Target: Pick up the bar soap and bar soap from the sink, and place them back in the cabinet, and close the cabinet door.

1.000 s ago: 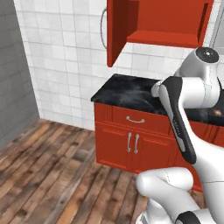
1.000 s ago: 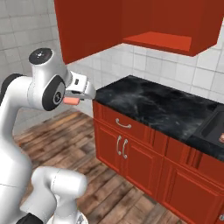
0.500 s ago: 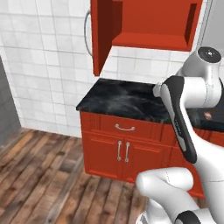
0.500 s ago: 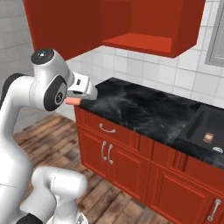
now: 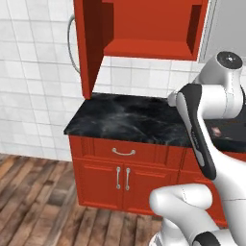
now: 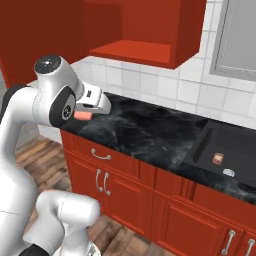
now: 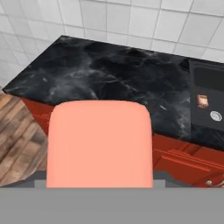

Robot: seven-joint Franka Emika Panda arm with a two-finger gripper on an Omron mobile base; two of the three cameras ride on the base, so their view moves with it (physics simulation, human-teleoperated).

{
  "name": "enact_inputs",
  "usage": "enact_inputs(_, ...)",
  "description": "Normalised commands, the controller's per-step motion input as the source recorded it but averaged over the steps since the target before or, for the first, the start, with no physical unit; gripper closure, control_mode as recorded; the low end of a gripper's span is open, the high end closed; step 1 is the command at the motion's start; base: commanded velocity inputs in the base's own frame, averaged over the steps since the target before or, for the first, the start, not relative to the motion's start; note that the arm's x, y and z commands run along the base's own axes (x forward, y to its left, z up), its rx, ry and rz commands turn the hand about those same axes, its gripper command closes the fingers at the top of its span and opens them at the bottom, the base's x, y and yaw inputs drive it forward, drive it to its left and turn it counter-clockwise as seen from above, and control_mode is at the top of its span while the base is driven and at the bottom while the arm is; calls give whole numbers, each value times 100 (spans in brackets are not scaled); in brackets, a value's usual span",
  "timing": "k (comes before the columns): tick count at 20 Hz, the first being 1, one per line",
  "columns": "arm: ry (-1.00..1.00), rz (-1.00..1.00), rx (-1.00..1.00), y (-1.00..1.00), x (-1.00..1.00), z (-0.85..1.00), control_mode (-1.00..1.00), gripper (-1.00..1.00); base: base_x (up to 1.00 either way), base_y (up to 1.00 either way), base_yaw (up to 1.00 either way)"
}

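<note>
In front of the black marbled bench [image 6: 150, 135], the white arm's hand [image 6: 84, 115] grips the salmon-pink rounded bar soap [image 7: 99, 143], holding it in the air. From the hand view the pink bar sits large in the foreground, clamped at the bottom; the fingertips themselves are hidden behind it. From the right base view the same bar [image 6: 83, 115] sticks out as a small pink end under the white hand.

Second soap, the small brown block with a paler face [image 6: 217, 158], lies on the floor of the black matte sink [image 6: 202, 145], just beside a round silver drain [image 6: 228, 172]. Hand view shows it too [image 7: 202, 101], with the drain [image 7: 215, 116] near it.

Bright red wall cabinet [image 5: 149, 29] hangs above the bench, plain red interior showing, flat shelf [image 5: 144, 48] bare. Its tall red cabinet door [image 5: 87, 48] stands swung open to the left, curved silver bar handle [image 5: 71, 43] on the outer face. Red drawer-fronted units [image 5: 122, 180] with silver pulls sit under the bench. White tiled wall [image 5: 33, 91] behind.
</note>
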Motion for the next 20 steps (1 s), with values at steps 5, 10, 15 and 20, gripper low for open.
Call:
enact_inputs(5,0,0,0,0,0,0,100,100,53,0,-25)
enact_inputs(10,0,0,0,0,0,0,100,100,37,7,-18)
enact_inputs(15,0,0,0,0,0,0,100,100,50,17,-16)
enact_inputs(20,0,0,0,0,0,0,100,100,58,21,-17)
